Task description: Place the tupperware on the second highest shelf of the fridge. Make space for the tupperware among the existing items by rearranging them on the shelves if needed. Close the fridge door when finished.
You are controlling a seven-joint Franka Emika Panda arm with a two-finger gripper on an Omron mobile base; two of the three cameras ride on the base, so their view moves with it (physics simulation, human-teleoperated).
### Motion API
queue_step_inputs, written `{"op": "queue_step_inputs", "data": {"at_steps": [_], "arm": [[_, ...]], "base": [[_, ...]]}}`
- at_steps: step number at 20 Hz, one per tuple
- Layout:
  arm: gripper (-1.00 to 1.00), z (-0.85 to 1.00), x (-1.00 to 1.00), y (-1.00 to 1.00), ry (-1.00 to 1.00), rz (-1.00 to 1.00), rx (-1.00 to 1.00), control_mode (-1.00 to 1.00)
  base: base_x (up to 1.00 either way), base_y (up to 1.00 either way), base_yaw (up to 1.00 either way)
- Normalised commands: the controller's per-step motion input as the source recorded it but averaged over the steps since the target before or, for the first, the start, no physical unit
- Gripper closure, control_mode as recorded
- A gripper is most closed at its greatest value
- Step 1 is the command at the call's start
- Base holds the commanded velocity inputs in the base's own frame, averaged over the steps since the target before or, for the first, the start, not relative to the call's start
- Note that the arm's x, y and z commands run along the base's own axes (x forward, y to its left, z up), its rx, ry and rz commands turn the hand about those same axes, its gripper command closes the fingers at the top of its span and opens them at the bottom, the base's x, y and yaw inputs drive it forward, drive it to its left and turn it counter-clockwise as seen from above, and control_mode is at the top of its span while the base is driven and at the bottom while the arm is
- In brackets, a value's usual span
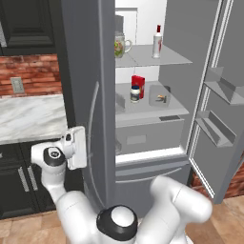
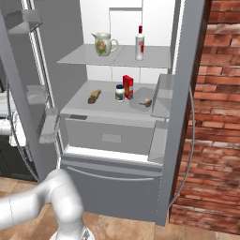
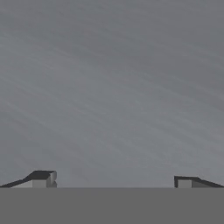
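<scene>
Inside the tall grey steel fridge (image 2: pixel 117 187), whose right-hand door (image 1: pixel 224 71) is swung open, the dark grey see-through tupperware (image 1: pixel 159 98) is seen on the second-highest shelf (image 1: pixel 143 108) beside a red box (image 1: pixel 138 86) and small jar (image 1: pixel 135 94), while the gripper (image 3: pixel 112 181), wide open and empty, is faced by plain grey steel.

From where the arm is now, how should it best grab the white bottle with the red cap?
Grip the white bottle around its straight body, below the red cap, coming level from the open front of the fridge. It stands upright near the upper shelf's front edge, apart from the mug, leaving room for the open gripper.
</scene>
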Motion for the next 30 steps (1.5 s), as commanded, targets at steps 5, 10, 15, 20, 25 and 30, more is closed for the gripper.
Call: {"op": "queue_step_inputs", "data": {"at_steps": [5, 10, 15, 20, 25, 30], "arm": [[-1.00, 0.00, 0.09, -1.00, -0.10, 0.00, 0.17, -1.00], [-1.00, -0.02, 0.40, -1.00, -0.09, 0.08, 0.19, -1.00], [-1.00, 0.00, 0.63, -0.99, -0.11, 0.27, 0.19, -1.00], [-1.00, 0.00, 0.87, -0.77, -0.11, 0.38, 0.14, -1.00], [-1.00, 0.00, 1.00, -0.52, -0.08, 0.40, 0.09, -1.00], [-1.00, 0.01, 0.72, -0.39, -0.16, 0.41, 0.05, -1.00]], "base": [[0.00, 0.00, 0.00], [0.00, 0.00, 0.00], [0.00, 0.00, 0.00], [0.00, 0.00, 0.00], [0.00, 0.00, 0.00], [0.00, 0.00, 0.00]]}}
